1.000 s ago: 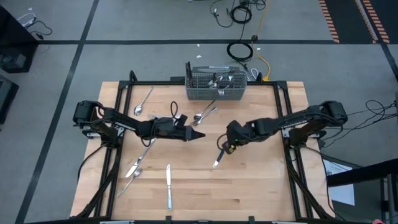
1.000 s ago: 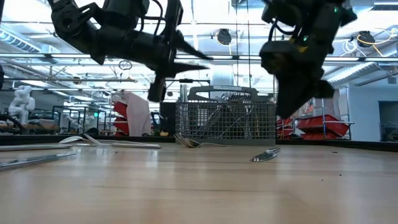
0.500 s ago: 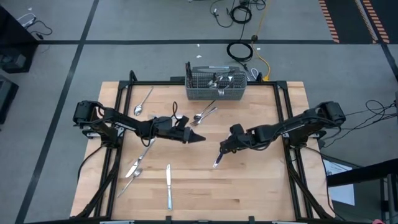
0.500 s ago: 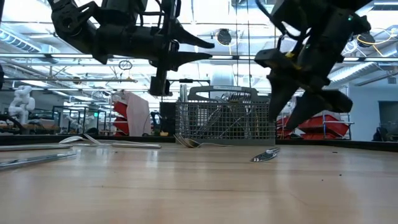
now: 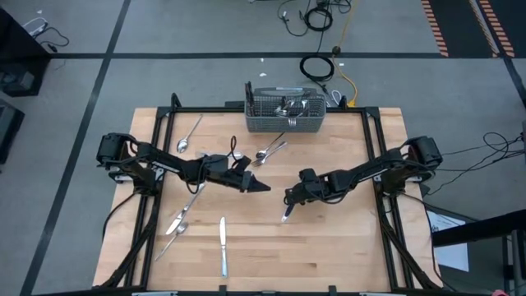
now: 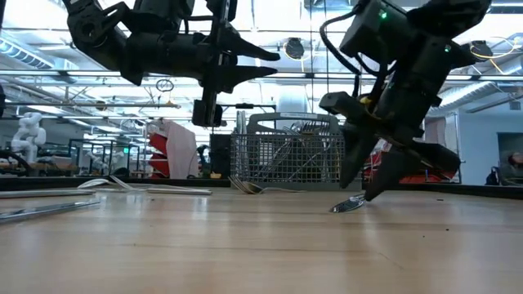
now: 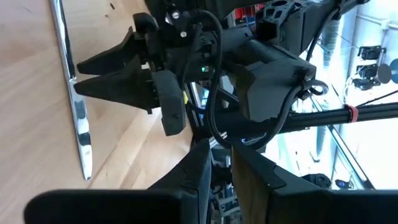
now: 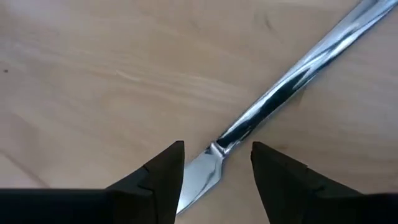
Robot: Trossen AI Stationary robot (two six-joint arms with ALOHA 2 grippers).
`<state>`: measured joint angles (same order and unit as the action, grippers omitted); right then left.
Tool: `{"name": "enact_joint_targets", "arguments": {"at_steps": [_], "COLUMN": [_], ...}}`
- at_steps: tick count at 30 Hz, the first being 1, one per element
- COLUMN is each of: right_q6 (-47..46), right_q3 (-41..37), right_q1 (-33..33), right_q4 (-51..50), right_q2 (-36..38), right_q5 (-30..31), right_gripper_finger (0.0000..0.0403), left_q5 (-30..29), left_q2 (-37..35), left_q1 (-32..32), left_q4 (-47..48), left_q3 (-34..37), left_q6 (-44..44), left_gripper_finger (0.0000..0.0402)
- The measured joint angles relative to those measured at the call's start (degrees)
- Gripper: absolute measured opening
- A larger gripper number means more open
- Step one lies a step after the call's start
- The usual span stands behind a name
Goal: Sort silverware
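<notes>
1. The wooden worktop (image 5: 329, 255) carries everything, with both dark arms reaching in toward its middle.
2. A grey wire-mesh basket (image 5: 285, 115) stands at the far edge, centre, already holding several pieces of silverware.
3. The left hand (image 5: 261, 186) hovers above the worktop left of centre, well clear of the wood in the low view; its fingers stand only narrowly apart, and whether anything is pinched between them cannot be told.
4. The right hand (image 8: 214, 171) is down at the worktop, just right of centre, its fingers parted on either side of a knife (image 8: 273, 99) without gripping it.
5. That knife lies flat on the wood, pointing slantwise toward the near left.
6. Another knife (image 5: 222, 244) lies near the front edge, left of centre.
7. Two pieces (image 5: 177, 222) lie side by side at the near left.
8. A spoon (image 5: 189, 135) lies at the far left.
9. Two more pieces (image 5: 271, 150) lie just in front of the basket.
</notes>
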<state>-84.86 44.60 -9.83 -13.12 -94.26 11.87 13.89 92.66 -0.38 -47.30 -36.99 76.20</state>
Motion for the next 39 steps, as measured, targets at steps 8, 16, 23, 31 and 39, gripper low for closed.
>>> {"name": "enact_joint_targets", "arguments": {"at_steps": [8,16,23,31,39], "right_q6": [-5.7,-3.5,1.8,6.6,8.1], "right_q3": [0.4,0.6,0.3,0.5,5.6], "right_q1": [1.2,5.0,5.8,5.7,3.6], "right_q4": [-1.4,-5.8,-6.5,-8.7,-24.6], "right_q2": [-3.3,-3.3,-3.3,-3.5,-1.6], "right_q5": [-1.9,-5.2,-3.9,-1.0,3.9], "right_gripper_finger": [0.0176,0.0125,0.0015,0.0000,0.0000], "left_q5": [0.9,0.9,0.9,0.8,-2.6], "left_q2": [0.0,0.0,0.0,0.0,0.0], "left_q1": [0.0,0.7,2.8,3.1,3.1], "left_q4": [0.5,1.1,1.7,3.9,8.3], "left_q3": [0.0,0.0,0.0,0.0,0.0], "left_q6": [0.0,-0.1,-0.5,-2.5,-3.2], "left_gripper_finger": [0.0070,0.0070,0.0070,0.0070,0.0070]}}
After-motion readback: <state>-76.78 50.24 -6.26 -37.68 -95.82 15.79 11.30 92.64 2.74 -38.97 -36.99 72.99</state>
